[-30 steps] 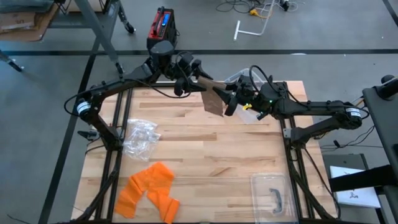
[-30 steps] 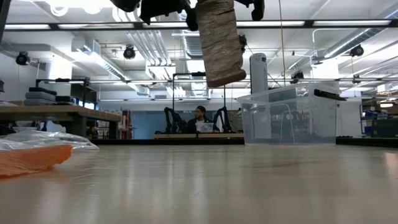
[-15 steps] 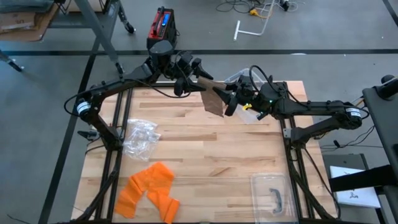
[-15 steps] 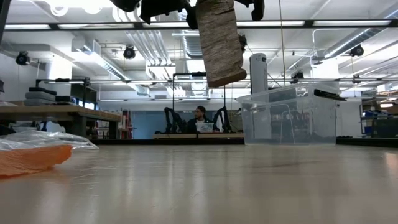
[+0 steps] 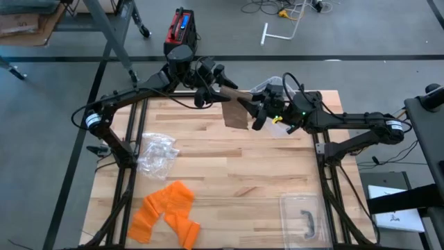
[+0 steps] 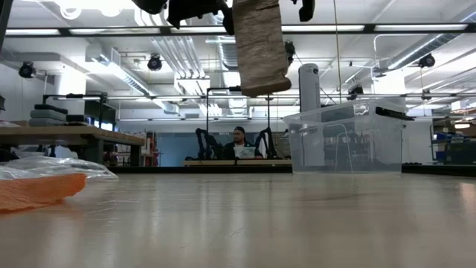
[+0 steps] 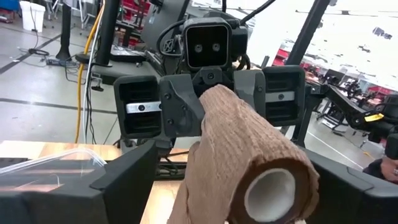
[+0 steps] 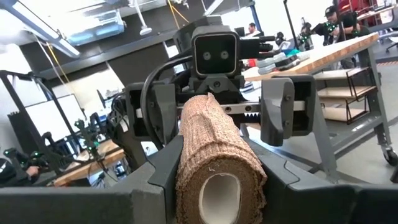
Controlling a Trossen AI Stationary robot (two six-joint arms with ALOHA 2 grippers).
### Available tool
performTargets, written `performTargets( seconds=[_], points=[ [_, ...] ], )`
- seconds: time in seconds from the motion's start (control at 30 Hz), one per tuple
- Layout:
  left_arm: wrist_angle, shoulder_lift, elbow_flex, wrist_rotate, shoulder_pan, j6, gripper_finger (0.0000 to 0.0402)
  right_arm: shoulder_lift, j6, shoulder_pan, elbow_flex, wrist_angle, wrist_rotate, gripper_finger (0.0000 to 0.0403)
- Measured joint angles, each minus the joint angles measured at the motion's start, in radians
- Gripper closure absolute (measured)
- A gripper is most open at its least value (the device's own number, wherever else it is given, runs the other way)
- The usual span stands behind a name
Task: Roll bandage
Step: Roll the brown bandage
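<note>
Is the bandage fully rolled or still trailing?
Still trailing: a loose tail hangs from the bandage well above the table, visible in high and low views.

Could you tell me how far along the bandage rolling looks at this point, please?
Done: much of the tan bandage roll is already wound, held in the air between both arms. In hand: the right claw grips the roll's end; the left claw stands open around it. Left: a loose tail hangs below, yet to be wound in.
</note>
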Motion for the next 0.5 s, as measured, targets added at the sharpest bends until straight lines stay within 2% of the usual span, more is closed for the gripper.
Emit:
performTargets(
  seconds=[0.17,0.3,0.4,0.5],
  points=[
    [0.0,0.0,0.0,0.0,0.0,0.003,0.0082,0.0,0.001,0.0,0.0,-0.008,0.0,0.0275],
    [0.0,0.0,0.0,-0.003,0.0,-0.011,0.0106,0.0,0.003,0.0,0.0,-0.009,0.0,0.0275],
    [0.0,0.0,0.0,-0.002,0.0,-0.028,0.0146,0.0,0.01,0.0,0.0,-0.009,0.001,0.0275],
    [0.001,-0.001,0.0,0.0,0.0,-0.028,0.0208,0.0,0.029,0.0,0.0,-0.013,0.007,0.0275]
  ],
)
